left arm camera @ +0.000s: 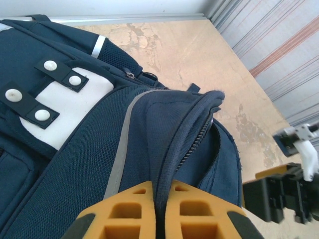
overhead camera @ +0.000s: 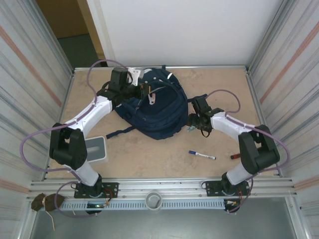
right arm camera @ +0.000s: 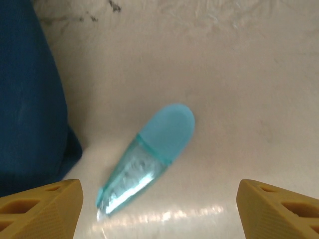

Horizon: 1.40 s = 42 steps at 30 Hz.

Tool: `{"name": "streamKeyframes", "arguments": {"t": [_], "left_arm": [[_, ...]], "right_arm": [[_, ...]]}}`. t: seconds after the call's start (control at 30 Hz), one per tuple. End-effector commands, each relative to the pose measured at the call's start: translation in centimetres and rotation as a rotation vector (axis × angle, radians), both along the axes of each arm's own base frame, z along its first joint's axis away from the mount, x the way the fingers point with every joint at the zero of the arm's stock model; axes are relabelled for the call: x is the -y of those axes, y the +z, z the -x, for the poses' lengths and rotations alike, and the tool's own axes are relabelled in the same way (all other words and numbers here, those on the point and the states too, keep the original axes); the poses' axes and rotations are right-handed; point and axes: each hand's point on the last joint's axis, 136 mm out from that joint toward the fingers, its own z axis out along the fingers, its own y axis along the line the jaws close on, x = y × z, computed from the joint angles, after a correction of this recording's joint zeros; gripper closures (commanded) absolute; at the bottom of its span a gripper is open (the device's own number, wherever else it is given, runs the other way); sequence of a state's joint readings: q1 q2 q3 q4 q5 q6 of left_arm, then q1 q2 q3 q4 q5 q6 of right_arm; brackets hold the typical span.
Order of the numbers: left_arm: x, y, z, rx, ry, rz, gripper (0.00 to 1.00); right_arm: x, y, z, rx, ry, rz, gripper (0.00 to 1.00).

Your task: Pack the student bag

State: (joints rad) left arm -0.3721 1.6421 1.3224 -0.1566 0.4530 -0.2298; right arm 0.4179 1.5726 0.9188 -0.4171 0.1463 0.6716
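Note:
The student bag [overhead camera: 158, 110], a large navy backpack with white patches, lies in the middle of the table. My left gripper [overhead camera: 143, 90] is at its top and is shut on a fold of navy fabric beside the open zipper [left arm camera: 199, 139]; in the left wrist view the gripper [left arm camera: 160, 193] pinches that edge of the bag [left arm camera: 75, 164]. My right gripper [overhead camera: 193, 124] hovers at the bag's right side, open, above a translucent teal highlighter [right arm camera: 149, 154] lying flat on the table. The right gripper [right arm camera: 159, 211] straddles it without touching. The bag's edge [right arm camera: 27, 99] lies to its left.
A white marker with a blue cap [overhead camera: 202, 155] and a small red item [overhead camera: 234, 156] lie on the table near the right arm's base. A grey-white box [overhead camera: 95, 149] sits by the left arm. Corrugated walls close in both sides.

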Motion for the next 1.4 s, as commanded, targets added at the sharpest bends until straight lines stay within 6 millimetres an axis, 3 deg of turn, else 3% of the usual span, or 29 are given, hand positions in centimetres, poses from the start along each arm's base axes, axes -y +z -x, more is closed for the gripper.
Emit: {"name": "streamKeyframes", "arguments": {"t": [0.0,0.1,0.23,0.4,0.53,0.63,0.7,0.8,0.87,0.97,1.07,1.23,1.37], "left_arm": [[-0.5,3.7,-0.9,0.135,0.003,0.043,1.0],[-0.5,3.5,-0.8,0.135,0.0,0.036,1.0],[-0.7,3.4,-0.8,0.137,0.007,0.024,1.0],[-0.8,3.3,-0.8,0.138,0.008,0.021,1.0],[-0.8,3.2,-0.8,0.137,0.007,0.018,1.0],[-0.6,3.3,-0.5,0.129,-0.003,0.031,1.0],[-0.4,3.6,-0.3,0.128,-0.014,0.045,1.0],[-0.2,4.0,-0.1,0.13,-0.021,0.072,1.0],[0.0,4.4,-0.1,0.133,-0.026,0.087,1.0],[0.1,4.7,-0.3,0.129,-0.029,0.099,1.0],[0.4,4.8,-0.4,0.122,-0.033,0.108,1.0],[0.5,4.8,-0.5,0.112,-0.036,0.114,1.0],[0.3,4.8,-0.5,0.114,-0.028,0.104,1.0]], "right_arm": [[-0.8,-0.2,-2.5,0.031,-0.018,-0.021,0.21],[-1.1,-1.7,-3.0,0.001,-0.021,-0.007,0.23],[-0.6,-3.5,-1.8,-0.043,-0.043,0.011,0.3],[-0.2,-4.5,-0.2,-0.055,-0.048,0.016,0.51],[-0.1,-3.6,0.3,-0.035,-0.035,0.018,0.71],[-0.1,-1.0,0.0,0.027,-0.017,0.002,0.77],[-1.0,1.7,-0.4,0.097,0.019,-0.053,0.78],[-4.2,6.3,-1.3,0.199,0.083,-0.211,0.79],[-7.2,9.8,-2.1,0.275,0.135,-0.314,0.79],[-11.4,13.4,-3.7,0.353,0.176,-0.431,0.79],[-13.9,14.4,-6.5,0.39,0.128,-0.514,0.79],[-17.2,12.9,-11.8,0.382,0.065,-0.585,0.67],[-17.1,12.8,-11.4,0.386,0.098,-0.573,0.47]]}}
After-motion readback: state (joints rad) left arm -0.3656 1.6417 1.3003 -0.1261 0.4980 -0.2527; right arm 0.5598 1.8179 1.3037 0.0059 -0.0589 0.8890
